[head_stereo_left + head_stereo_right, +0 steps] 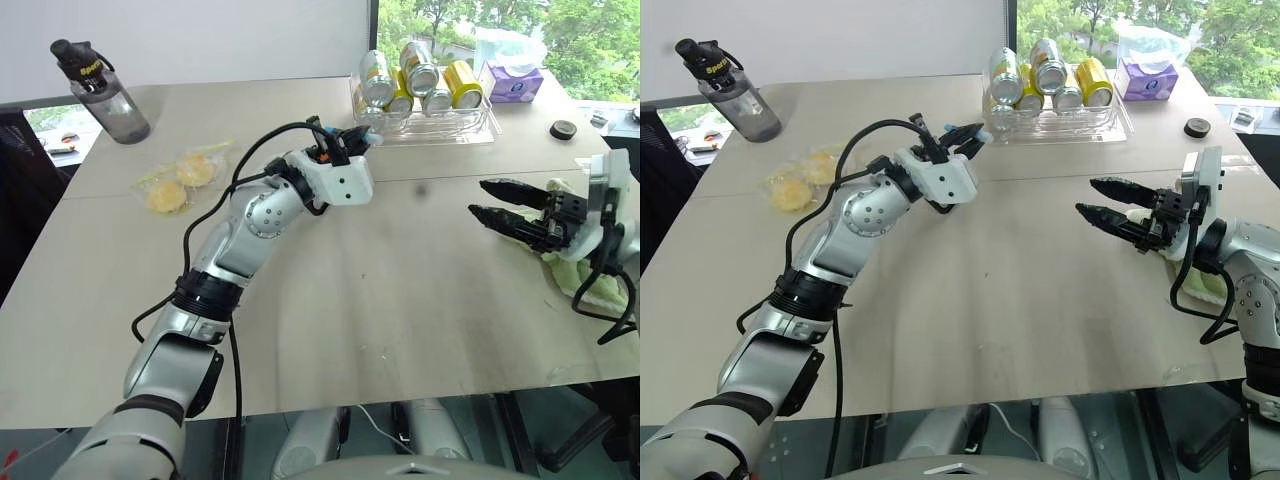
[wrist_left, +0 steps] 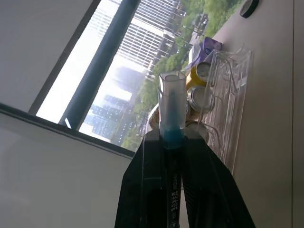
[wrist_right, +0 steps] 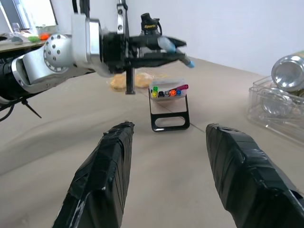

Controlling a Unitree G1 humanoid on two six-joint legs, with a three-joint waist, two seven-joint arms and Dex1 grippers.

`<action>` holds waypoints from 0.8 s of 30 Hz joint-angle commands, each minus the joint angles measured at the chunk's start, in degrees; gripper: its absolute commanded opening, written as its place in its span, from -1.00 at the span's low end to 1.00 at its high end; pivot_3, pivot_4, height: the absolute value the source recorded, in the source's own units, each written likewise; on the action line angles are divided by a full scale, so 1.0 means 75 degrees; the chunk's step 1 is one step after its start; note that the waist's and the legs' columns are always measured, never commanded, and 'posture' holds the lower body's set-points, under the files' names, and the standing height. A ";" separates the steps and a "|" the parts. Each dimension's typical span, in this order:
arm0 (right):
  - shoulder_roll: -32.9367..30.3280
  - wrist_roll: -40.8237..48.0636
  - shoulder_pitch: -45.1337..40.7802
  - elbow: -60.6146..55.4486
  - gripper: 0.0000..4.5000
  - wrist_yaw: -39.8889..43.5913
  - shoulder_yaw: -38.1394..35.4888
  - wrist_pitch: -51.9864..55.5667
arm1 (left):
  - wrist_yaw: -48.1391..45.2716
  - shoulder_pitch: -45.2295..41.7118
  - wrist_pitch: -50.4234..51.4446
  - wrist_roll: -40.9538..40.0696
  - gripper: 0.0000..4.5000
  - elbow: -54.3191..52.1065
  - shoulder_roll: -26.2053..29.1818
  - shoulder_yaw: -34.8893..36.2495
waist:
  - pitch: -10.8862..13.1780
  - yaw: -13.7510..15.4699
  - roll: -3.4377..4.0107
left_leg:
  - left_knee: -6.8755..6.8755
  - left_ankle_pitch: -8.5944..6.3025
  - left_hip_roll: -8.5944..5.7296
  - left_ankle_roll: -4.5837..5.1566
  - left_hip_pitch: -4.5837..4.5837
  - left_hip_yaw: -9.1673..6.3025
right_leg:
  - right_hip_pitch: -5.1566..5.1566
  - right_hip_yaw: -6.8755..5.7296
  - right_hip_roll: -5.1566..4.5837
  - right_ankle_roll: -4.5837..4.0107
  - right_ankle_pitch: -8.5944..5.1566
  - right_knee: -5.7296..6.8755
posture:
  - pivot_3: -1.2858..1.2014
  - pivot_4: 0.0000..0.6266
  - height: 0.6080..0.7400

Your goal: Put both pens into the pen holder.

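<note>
Our left pincer (image 1: 962,135) sits near the upper middle of the head views, clenched on a black pen (image 2: 171,187) whose light-blue cap (image 2: 172,107) sticks out past the fingertips toward the clear tray (image 1: 480,125) of cans (image 1: 420,75). Our right pincer (image 1: 495,203) hangs at the right edge of those views, its two black fingers (image 3: 102,178) spread apart and grasping nothing. In the right wrist view, the pen holder (image 3: 168,102) lies flat with its black loop handle toward the camera at the centre of the frame, on the table (image 1: 400,300), with coloured pen ends showing at its near end. A dark bottle (image 1: 100,90) stands at the upper left of the head views.
</note>
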 commanded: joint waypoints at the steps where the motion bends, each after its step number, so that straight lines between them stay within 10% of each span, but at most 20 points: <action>1: -0.0052 0.0117 -0.0100 -0.0006 0.15 0.0003 -0.0360 -0.0176 | 0.0155 -0.0052 -0.0115 0.0174 -1.00 0.0049 -0.0053 0.0050 | 0.0000 -0.0001 0.0000 | 0.0002 0.0000 0.0000 0.0000 -0.0001 0.0000 | 0.0000 0.0000 0.0000 0.0000 0.0000 0.0000 | 0.03 -0.52 1.00; 24: -0.0033 -0.0103 -0.0222 0.0471 0.15 0.0042 -0.0282 -0.0645 | -0.0411 0.0549 0.2228 0.0443 -1.00 -0.1380 -0.0415 0.0264 | 0.0000 -0.0005 0.0000 | 0.0023 0.0000 -0.0001 0.0000 0.0000 0.0003 | -0.0001 0.0001 0.0000 0.0001 0.0001 0.0025 | 0.03 -0.52 1.00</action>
